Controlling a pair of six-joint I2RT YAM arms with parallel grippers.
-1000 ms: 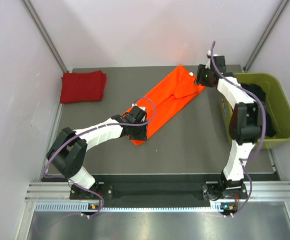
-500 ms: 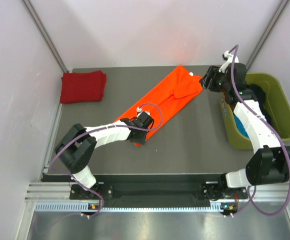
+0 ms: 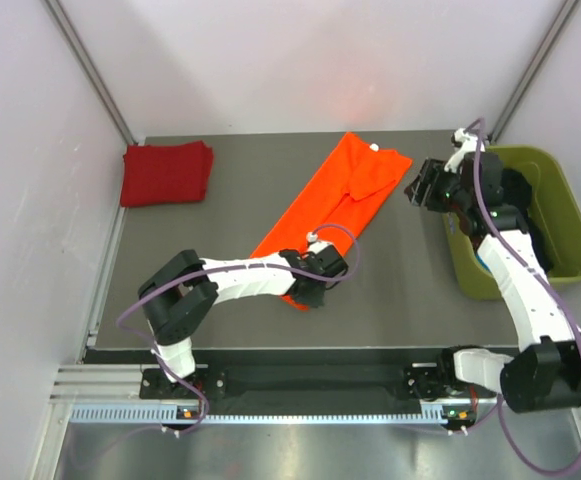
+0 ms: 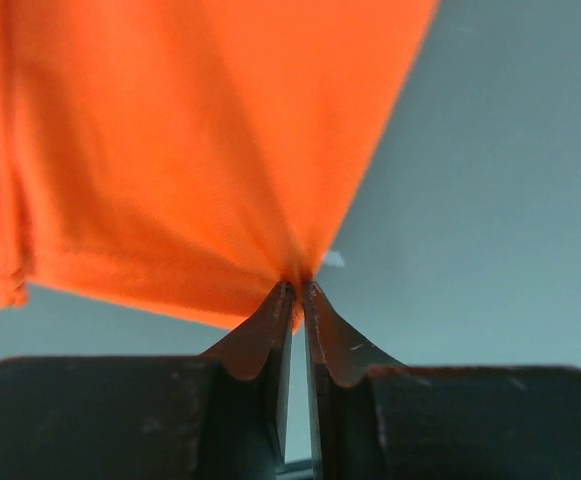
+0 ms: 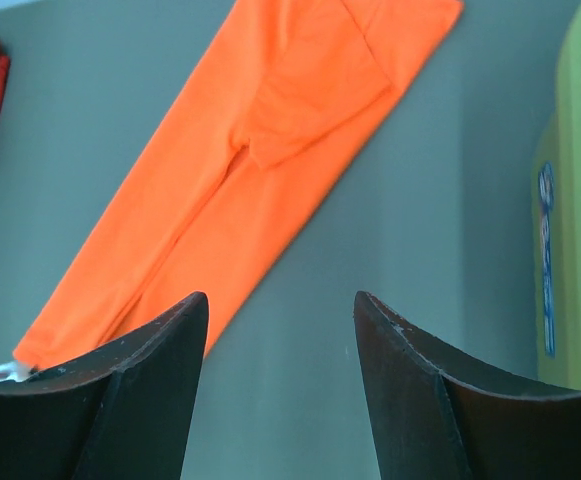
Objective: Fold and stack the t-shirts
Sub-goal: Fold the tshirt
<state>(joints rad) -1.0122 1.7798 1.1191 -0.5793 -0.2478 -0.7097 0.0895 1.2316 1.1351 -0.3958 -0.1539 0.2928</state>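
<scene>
Grey tabletop (image 3: 400, 270) — left fingers (image 4: 255, 345), arm stretched low, pinch orange t-shirt (image 3: 335, 200) corner; right fingers (image 5: 140, 390) hover apart, raised.

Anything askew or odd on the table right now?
The bright orange fabric t-shirt lies folded into a long strip, skewed diagonally across the grey table, its near corner pinched in the left fingers. The folded dark red fabric t-shirt sits roughly square.
</scene>
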